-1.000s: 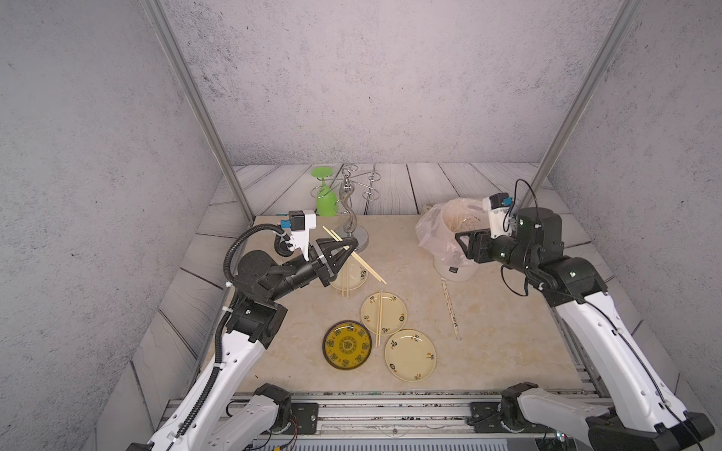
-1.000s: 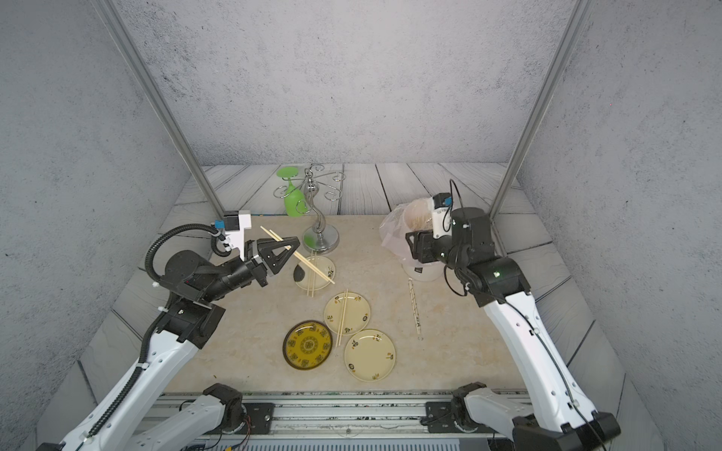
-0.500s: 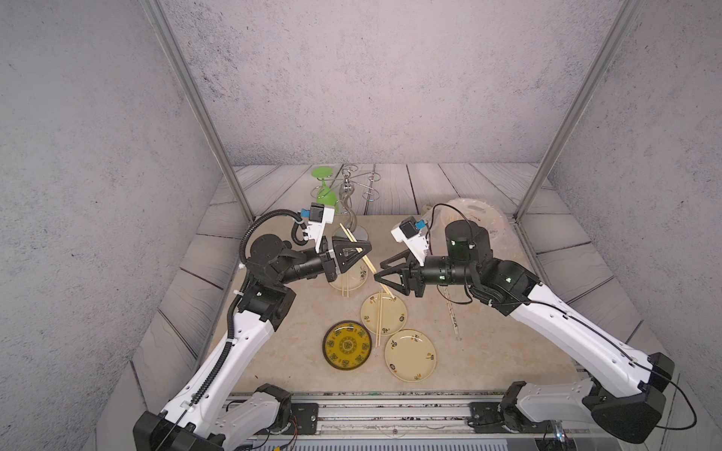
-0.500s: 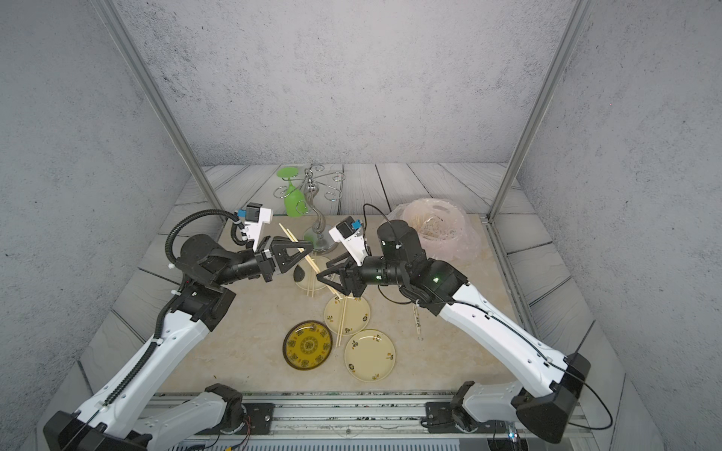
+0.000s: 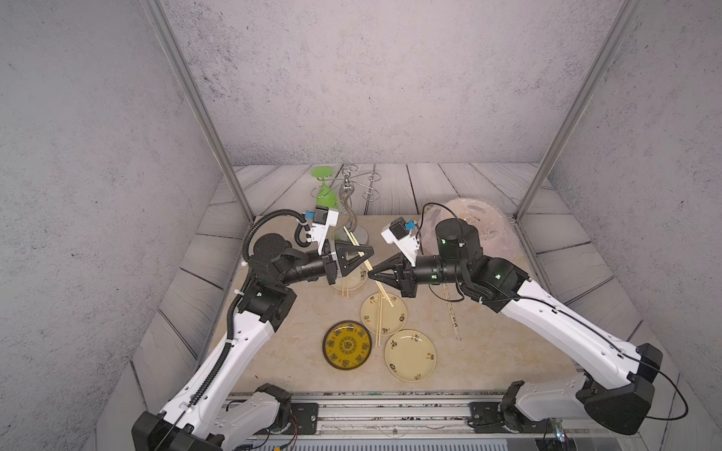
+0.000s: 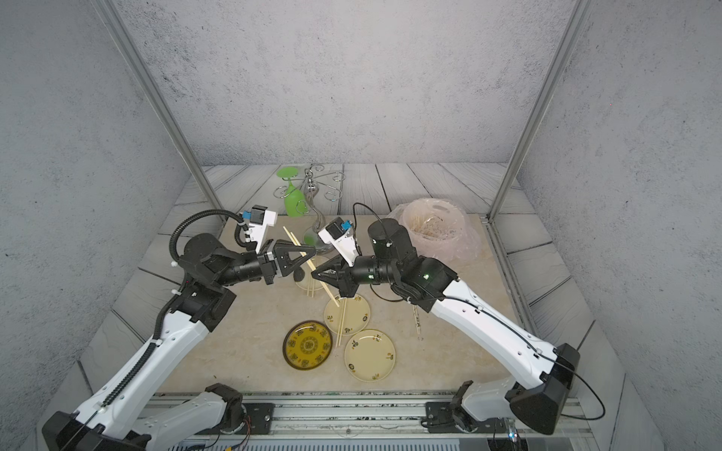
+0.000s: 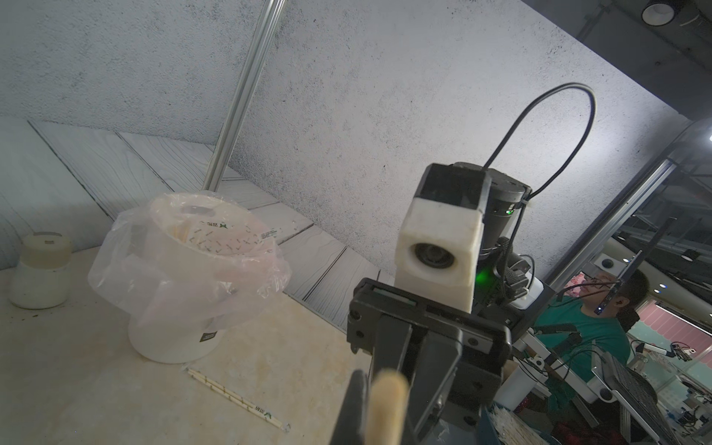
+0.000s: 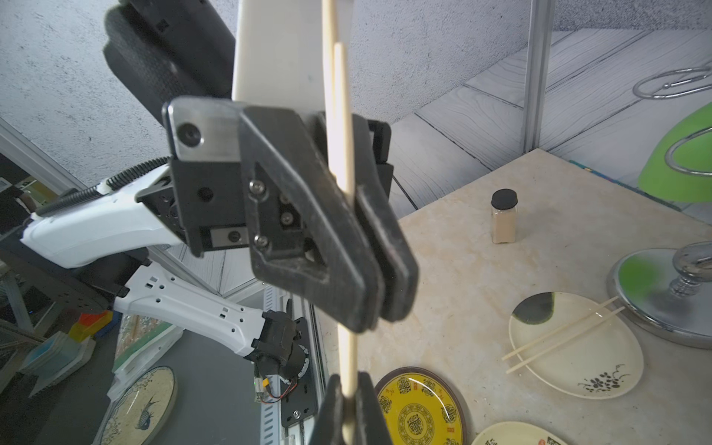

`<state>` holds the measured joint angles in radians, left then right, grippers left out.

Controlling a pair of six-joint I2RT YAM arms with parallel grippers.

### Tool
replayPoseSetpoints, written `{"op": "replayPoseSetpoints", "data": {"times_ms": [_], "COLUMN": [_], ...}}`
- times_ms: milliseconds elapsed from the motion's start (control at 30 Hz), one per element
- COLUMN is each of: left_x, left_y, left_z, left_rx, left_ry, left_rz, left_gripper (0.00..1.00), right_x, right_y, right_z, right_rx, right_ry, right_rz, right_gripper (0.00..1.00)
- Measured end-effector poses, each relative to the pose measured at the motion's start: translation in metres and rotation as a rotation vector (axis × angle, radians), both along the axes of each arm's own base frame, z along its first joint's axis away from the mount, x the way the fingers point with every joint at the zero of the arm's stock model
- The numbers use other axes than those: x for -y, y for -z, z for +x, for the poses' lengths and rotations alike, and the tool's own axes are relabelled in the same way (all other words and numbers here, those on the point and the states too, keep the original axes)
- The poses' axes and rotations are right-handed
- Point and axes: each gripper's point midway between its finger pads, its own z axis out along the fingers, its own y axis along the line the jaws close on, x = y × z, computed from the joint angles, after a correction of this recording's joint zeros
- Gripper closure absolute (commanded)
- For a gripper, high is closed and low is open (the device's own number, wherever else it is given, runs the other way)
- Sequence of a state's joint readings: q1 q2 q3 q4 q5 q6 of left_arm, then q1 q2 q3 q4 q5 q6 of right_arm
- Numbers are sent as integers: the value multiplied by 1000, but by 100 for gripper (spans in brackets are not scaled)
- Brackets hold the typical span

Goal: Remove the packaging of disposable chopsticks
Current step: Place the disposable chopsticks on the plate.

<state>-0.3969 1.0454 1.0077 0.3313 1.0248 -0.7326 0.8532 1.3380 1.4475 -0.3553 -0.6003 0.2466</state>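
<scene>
Left gripper (image 5: 367, 254) is clamping a pair of pale wooden chopsticks (image 8: 344, 115) mid-length, slanted in the air. Facing it, right gripper (image 5: 371, 274) is pinching them just below. Behind the right gripper, a clear sleeve (image 7: 235, 397) with sticks inside is lying on the surface, its small dark marks unreadable. A white tub (image 7: 173, 339) lined with pinkish film is holding green-printed sleeves.
</scene>
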Motion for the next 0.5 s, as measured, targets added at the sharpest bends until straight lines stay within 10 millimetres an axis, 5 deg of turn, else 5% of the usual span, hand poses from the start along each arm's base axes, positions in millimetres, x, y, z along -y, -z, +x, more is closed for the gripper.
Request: {"op": "replayPoseSetpoints", "data": {"times_ms": [133, 400, 500], "left_x": [-1, -4, -8], "left_y": [-5, -9, -10], "left_z": [-3, -7, -6], "left_rx": [12, 14, 22], "left_ry": [2, -13, -45], "left_rz": [-11, -17, -21], "left_gripper": [100, 100, 72], "right_x": [-2, -5, -7], "right_y": [-4, -7, -7], "right_z": [-3, -6, -7], "right_rx": [-5, 4, -11], "right_ry": [-17, -43, -56], "right_rz": [20, 49, 71], "right_gripper": [100, 100, 100]}}
